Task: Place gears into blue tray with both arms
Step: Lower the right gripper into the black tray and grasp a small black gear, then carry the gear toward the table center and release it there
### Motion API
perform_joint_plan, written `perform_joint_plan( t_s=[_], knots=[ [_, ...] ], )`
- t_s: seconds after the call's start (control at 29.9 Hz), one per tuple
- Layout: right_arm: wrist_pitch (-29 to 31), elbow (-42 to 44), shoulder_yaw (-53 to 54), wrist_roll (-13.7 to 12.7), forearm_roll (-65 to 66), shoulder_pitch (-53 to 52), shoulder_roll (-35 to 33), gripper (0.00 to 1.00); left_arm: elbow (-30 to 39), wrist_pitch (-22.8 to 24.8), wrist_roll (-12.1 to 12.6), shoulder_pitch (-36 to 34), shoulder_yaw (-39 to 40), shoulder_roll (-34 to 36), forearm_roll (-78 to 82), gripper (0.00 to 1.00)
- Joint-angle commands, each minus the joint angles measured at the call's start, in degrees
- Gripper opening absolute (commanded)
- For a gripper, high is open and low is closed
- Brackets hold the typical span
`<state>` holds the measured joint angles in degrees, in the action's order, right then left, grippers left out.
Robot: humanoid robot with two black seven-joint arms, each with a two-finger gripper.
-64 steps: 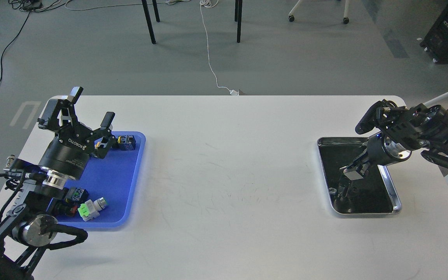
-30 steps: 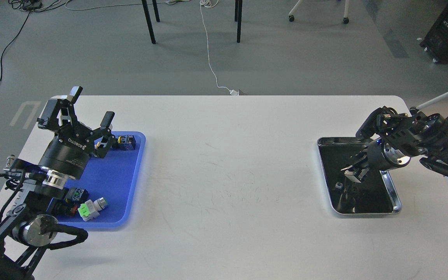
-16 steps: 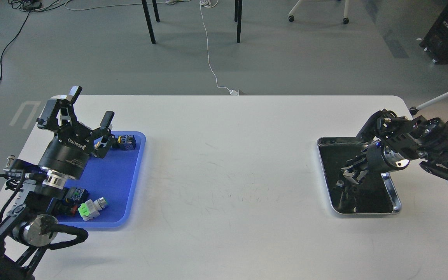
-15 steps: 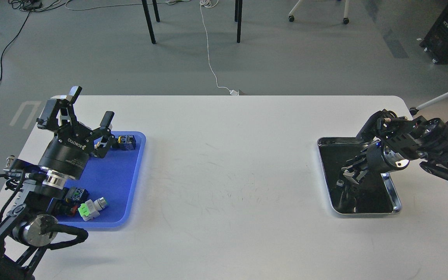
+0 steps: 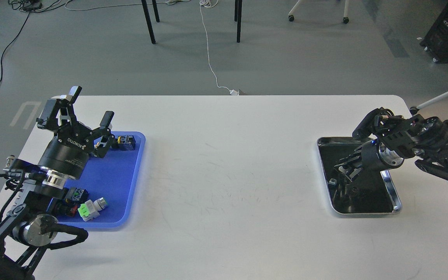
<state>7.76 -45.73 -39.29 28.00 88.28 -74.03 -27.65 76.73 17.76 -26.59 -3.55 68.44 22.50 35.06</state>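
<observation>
The blue tray lies at the table's left. My left gripper hangs above the tray's far left corner, open, with nothing between its fingers. My right gripper reaches in from the right and dips low over the black floor of the silver tray. Its dark fingers blend with that floor and their reflection, so their spacing cannot be read. The gears are too small and dark to make out against the black floor. A tiny pale speck lies just left of the fingertips.
Inside the blue tray are button switches: one at the far edge, one with a green face and a white-green one near the front. My left arm's elbow covers the tray's near left corner. The white table spans between the trays.
My right gripper has shifted left and a little lower inside the silver tray, toward its left side. The left arm and the blue tray's contents have not moved.
</observation>
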Motion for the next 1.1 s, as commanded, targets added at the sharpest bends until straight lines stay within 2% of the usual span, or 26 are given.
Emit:
perform_joint_plan(
  t_s=[0.0,0.27,0.5,0.7,1.07],
  knots=[
    [-0.02,-2.69,0.0,0.0,-1.17,-3.83,-0.47,0.13,0.09,0.0,0.05,-0.06,-0.06,0.0,0.0,0.98],
    [0.68,-12.79,-0.44,0.0,-5.83,-15.7,0.49,0.13,0.09,0.0,0.05,-0.06,-0.06,0.0,0.0,0.98],
    [0.77,-13.51,-1.84,0.0,-10.93,-18.79,14.0,0.13,0.09,0.0,-0.04,-0.14,0.12,0.26,0.0,0.98],
    [-0.11,-8.16,-5.88,0.0,-15.59,-18.09,27.29,0.13,0.09,0.0,-0.04,-0.14,0.29,0.53,0.01,0.98],
    [-9.25,-4.1,-11.07,0.0,-20.86,-12.46,27.65,0.13,0.09,0.0,-0.04,-0.06,0.47,0.7,0.09,0.98]
  ],
)
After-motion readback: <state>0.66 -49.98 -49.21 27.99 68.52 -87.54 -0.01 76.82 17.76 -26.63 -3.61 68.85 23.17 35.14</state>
